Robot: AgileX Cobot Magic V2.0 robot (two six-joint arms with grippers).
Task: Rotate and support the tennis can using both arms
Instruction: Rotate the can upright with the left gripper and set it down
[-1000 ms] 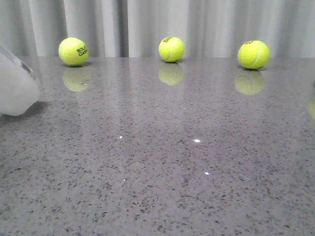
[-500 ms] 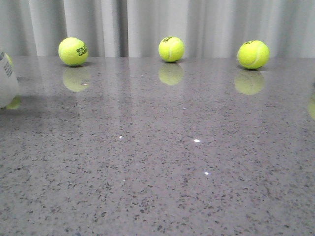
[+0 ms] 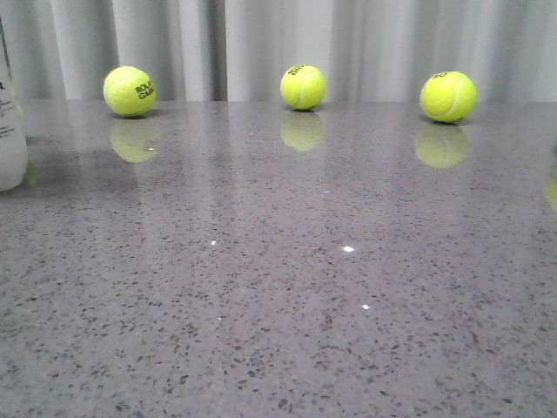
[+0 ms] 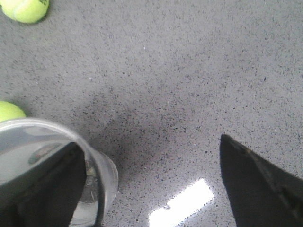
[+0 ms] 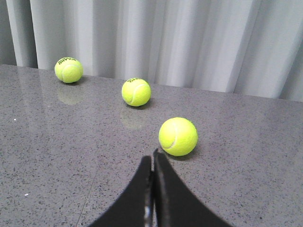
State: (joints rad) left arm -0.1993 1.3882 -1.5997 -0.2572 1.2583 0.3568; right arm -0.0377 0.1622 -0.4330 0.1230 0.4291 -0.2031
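Only a sliver of the tennis can (image 3: pixel 9 131) shows at the far left edge of the front view, where it stands upright, white with small print. From the left wrist view I look down on its clear end (image 4: pixel 33 142) and silver rim. My left gripper (image 4: pixel 149 140) is open wide above the table. One of its black fingers (image 4: pixel 42 189) overlaps the can, and the other finger (image 4: pixel 260 184) is far off, with only bare table between the two. My right gripper (image 5: pixel 153 153) is shut on nothing and hovers over the table. Neither gripper appears in the front view.
Three tennis balls (image 3: pixel 130 91), (image 3: pixel 303 87), (image 3: pixel 448 97) sit in a row at the back by the grey curtain. One ball (image 5: pixel 178 136) lies just beyond the right gripper's tip. Another ball (image 4: pixel 9 111) lies close beside the can.
In the front view the can has swung from tilted to upright at the left edge and shifted further left, so less of it shows. The balls have not moved.
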